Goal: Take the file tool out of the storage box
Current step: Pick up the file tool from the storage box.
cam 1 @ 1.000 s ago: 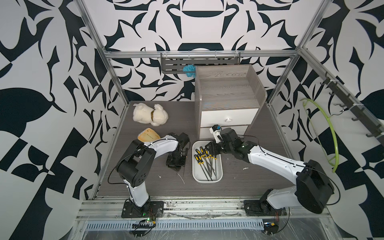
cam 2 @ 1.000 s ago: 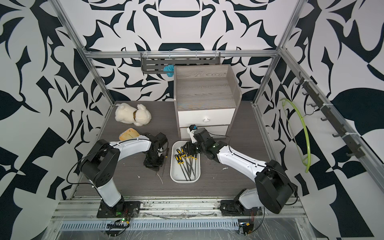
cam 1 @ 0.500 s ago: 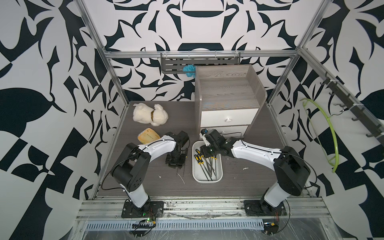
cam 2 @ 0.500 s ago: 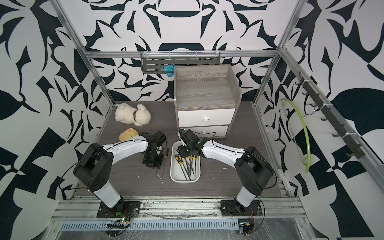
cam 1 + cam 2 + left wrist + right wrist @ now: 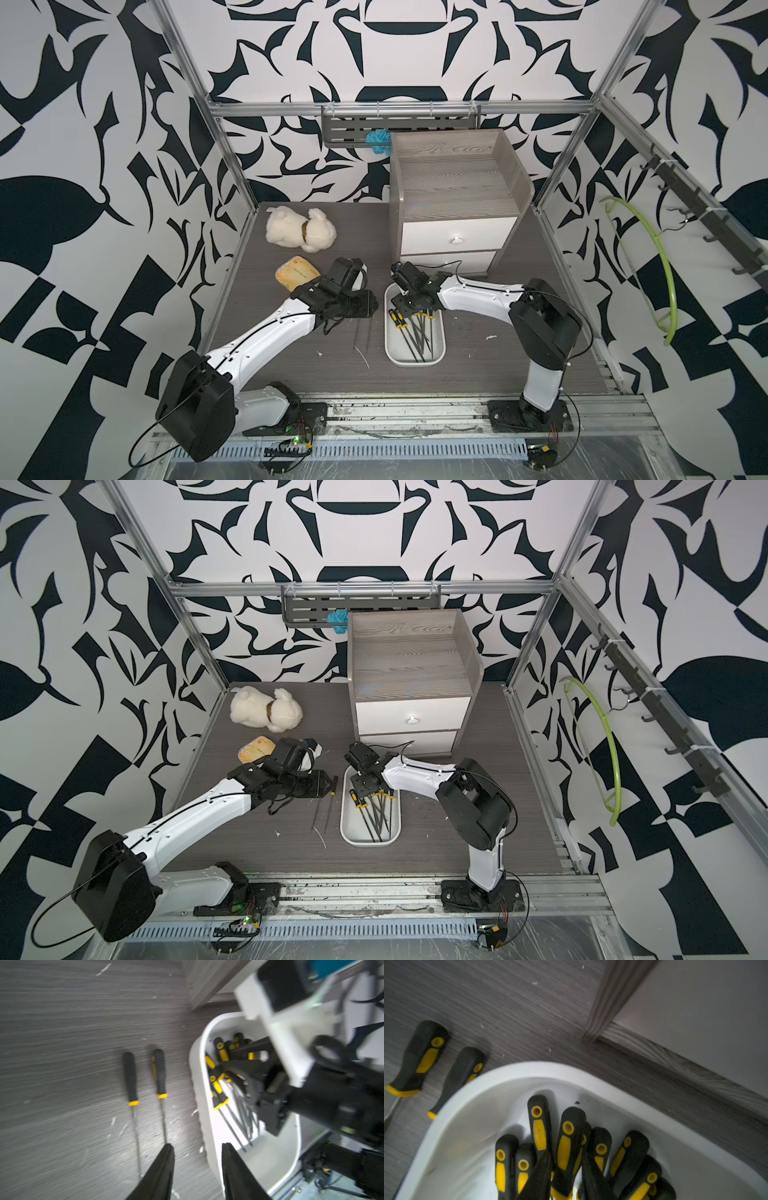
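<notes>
Two files (image 5: 129, 1078) lie side by side on the grey wood-grain worktop (image 5: 478, 374), just left of the storage box (image 5: 415, 362) in both top views. Their long axes run parallel, up and down the frame, with black-and-yellow handles toward the upper edge and thin shafts toward the lower edge. A bundle of files (image 5: 376, 812) rests inside the white box, handles crowded at its upper end and shafts fanning toward its lower end. The left hand (image 5: 197, 1145) hovers just beside the two loose files, fingers spread and empty. The right hand (image 5: 409, 307) reaches down among the handles in the box; whether it pinches one cannot be told. White flecks dot the worktop. Behind the box stands a grey cabinet (image 5: 457, 191) with two white drawers. A plush dog (image 5: 299, 230) and a yellow packet (image 5: 297, 274) lie at centre left; the packet's print is too small to read. Black-and-white patterned walls and an aluminium frame (image 5: 232, 166) enclose the cell.
</notes>
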{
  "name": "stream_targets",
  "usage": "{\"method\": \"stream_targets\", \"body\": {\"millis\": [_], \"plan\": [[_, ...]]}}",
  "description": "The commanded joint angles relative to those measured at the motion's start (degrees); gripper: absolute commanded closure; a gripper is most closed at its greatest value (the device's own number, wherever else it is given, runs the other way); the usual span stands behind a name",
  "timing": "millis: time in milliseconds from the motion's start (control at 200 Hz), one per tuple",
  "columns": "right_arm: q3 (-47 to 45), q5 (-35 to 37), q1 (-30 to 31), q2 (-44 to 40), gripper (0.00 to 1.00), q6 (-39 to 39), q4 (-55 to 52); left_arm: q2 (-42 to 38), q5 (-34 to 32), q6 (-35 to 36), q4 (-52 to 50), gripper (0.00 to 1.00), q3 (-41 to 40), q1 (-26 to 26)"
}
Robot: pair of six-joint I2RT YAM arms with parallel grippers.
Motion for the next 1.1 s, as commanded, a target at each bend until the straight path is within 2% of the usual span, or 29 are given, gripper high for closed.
{"method": "stream_targets", "body": {"millis": [0,70,190,305,505,620,715,770,910,1030,1045,1100], "plan": [[3.39,5.4,1.01,0.91,0.7,-1.51,-2.8,-1.38,3.33,-1.18,8.93,0.57,-1.81,0.21],[4.25,6.19,1.49,1.85,0.75,-1.58,-3.66,-1.15,3.33,-1.09,8.77,0.57,-2.18,0.2],[4.61,8.24,2.71,1.46,0.88,-0.85,-3.89,-0.7,4.17,-1.78,10.04,0.57,-2.92,0.2],[3.57,10.07,3.98,-1.59,0.97,0.09,-3.1,-0.93,7.69,-2.78,12.5,0.57,-3.63,0.2],[-1.75,7.51,4.18,-10.88,1.0,1.39,1.94,-5.03,17.94,-4.48,22.86,0.54,-7.57,0.2],[-5.93,5.7,4.0,-18.1,1.0,1.12,5.95,-8.16,22.19,-5.97,32.41,0.53,-11.65,0.21],[-8.58,3.75,3.39,-23.33,1.0,0.91,8.17,-9.66,23.05,-6.37,34.61,0.51,-12.71,0.15],[-9.63,1.06,2.94,-25.85,1.0,0.71,9.36,-10.1,24.22,-6.15,36.53,0.38,-13.48,0.17],[-14.5,-5.73,0.19,-32.89,1.0,2.26,14.94,-9.96,28.11,-6.62,42.08,0.29,-14.94,-0.27],[-18.63,-14.87,-4.63,-37.37,1.0,5.82,20.12,-8.94,23.98,-5.28,44.08,0.16,-15.58,-3.69],[-19.17,-15.85,-5.24,-37.88,1.0,6.36,20.96,-8.65,23.31,-4.97,44.1,0.12,-15.53,-4.32],[-21.55,-18.6,-6.98,-39.67,1.0,8.14,24.26,-6.64,22.75,-3.73,44.21,0.1,-14.59,-6.53]]}}
